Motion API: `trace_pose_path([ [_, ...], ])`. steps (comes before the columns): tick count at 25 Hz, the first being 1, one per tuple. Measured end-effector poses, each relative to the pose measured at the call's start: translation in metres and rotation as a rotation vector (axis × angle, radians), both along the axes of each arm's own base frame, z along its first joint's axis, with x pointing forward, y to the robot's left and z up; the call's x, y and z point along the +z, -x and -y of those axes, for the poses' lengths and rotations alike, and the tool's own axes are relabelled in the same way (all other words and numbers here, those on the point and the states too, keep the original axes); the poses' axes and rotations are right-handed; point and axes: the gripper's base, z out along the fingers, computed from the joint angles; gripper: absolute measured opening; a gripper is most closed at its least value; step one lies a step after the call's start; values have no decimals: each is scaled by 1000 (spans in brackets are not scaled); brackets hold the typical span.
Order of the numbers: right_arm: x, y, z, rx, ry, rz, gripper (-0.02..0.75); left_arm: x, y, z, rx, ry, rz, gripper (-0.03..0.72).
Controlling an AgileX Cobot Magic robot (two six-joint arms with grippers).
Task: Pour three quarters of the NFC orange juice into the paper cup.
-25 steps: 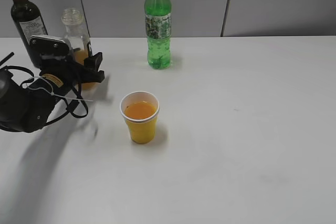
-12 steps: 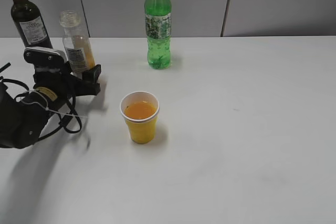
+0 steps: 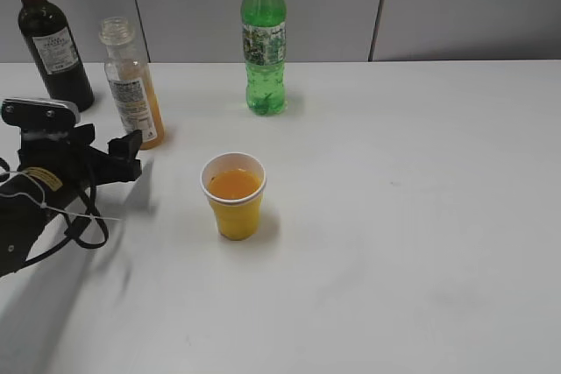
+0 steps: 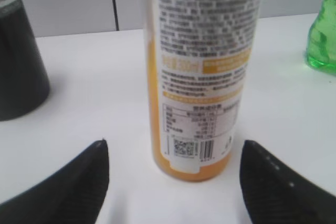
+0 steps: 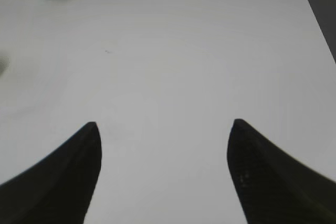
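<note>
Juice bottle upright, released.
The left gripper gapes empty just before the NFC orange juice, whose long axis stands vertical, open neck up, little juice apparently left; right gripper spread. The paper cup holds juice mid-table.

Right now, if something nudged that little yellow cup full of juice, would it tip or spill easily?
Probably fairly easily. The paper cup looks thin-walled and narrower at its base than at its rim, so a shove could tip it. The juice fills it well up and adds weight, but would likely slosh over the open top.
</note>
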Motion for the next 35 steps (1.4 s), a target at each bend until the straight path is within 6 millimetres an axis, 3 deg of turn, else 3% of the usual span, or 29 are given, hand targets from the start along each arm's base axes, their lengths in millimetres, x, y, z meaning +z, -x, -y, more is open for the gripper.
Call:
trace_pose_path([
  [10,0,0,0,0,0,0,590,64,30,-10,18,-47,107,592],
  [18,0,0,0,0,0,0,590,124,47,-16,28,-112,62,592],
  [26,0,0,0,0,0,0,590,159,71,-19,-17,-68,-137,592],
  [35,0,0,0,0,0,0,590,193,69,-40,-22,45,-426,592],
])
